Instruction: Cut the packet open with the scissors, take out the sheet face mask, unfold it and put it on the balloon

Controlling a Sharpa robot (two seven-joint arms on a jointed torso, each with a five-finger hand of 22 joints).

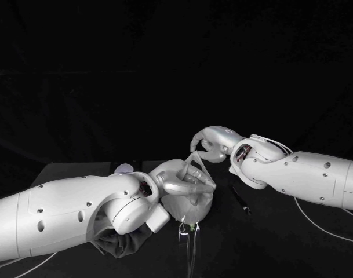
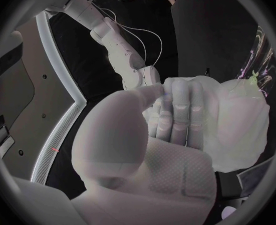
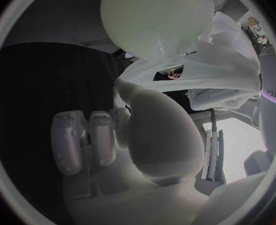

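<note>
Head view first: pinching the upper edge of the mask [image 3: 194, 77] with the right hand [image 1: 211, 143], thumb closed against fingers on the sheet, and holding it stretched out from the balloon [image 3: 157, 20]. Cupping that balloon from the other side with the left hand [image 2: 172, 145], laying flat fingers [image 2: 183, 112] on the part of the sheet already lying on its curve, so gripping balloon and mask together rather than hanging open. Holding the bundle between the two arms, over the table [image 1: 76, 174] — clearly raised off it, not touching.

Judging the step as spreading the unfolded mask over the balloon, probably late in the task. Aiming, for a clean result, at:
- applying gentle, even pressure with the left hand, pinning the sheet without squashing or rolling the balloon
- carrying the pinched edge up and over the curve rather than tugging straight out, guarding against tearing so thin a sheet
- smoothing outward from the pinned part
- releasing only after laying the edge flat — never while slack or folded back
</note>
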